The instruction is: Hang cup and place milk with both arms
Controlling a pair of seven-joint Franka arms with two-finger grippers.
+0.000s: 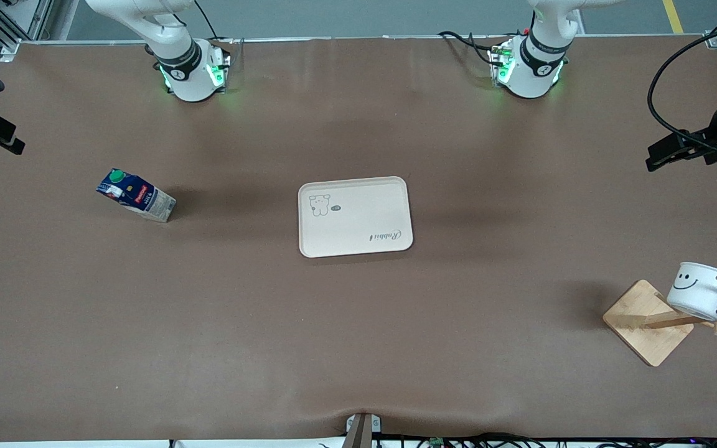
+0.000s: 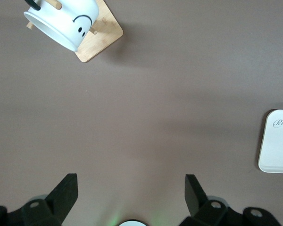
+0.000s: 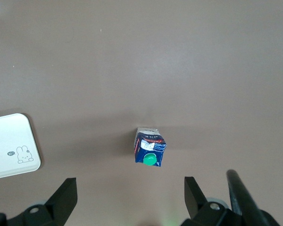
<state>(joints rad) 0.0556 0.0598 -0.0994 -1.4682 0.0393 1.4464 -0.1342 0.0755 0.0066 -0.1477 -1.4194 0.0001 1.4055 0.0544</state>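
My cup already hangs on the rack; the milk stands untouched on the bench, awaiting the tray, with my left tool and right tool both open, empty.

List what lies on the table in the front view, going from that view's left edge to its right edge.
milk → tray → wooden rack → cup, hanging on the rack's peg.

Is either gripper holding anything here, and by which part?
Nothing is held. The left gripper and right gripper are both open and empty; the cup hangs on its rack, the milk stands untouched.
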